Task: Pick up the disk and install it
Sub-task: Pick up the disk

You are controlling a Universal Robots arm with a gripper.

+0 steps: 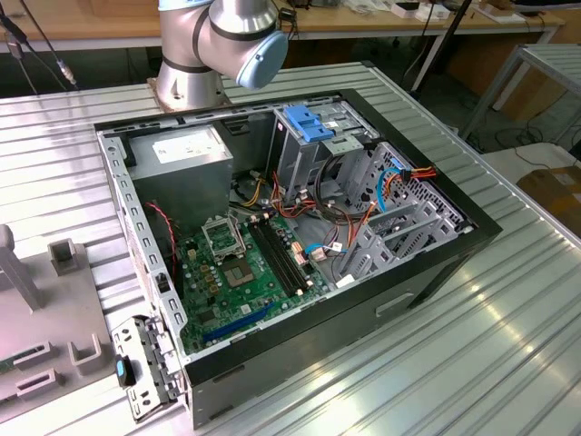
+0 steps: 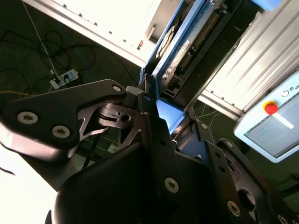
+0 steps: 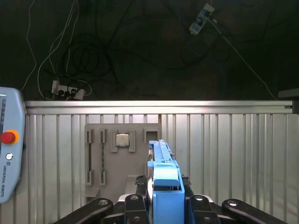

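Disk [image 3: 166, 186] gripped edge-on by fingers [image 3: 135, 200] closed on its sides, held above the ribbed counter [image 3: 233, 154] and grey fixture plate [image 3: 135, 163]. Best carried square, grip firm, rails level with the computer case [image 1: 381, 313] opening. Slim dark metal, blue plastic rails.

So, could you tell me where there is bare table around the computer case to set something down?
The ribbed table is bare on the exterior view's right of the case, and on that view's left between the arm's base and the grey fixture plate. Inside, cables crowd the space by the drive cage.
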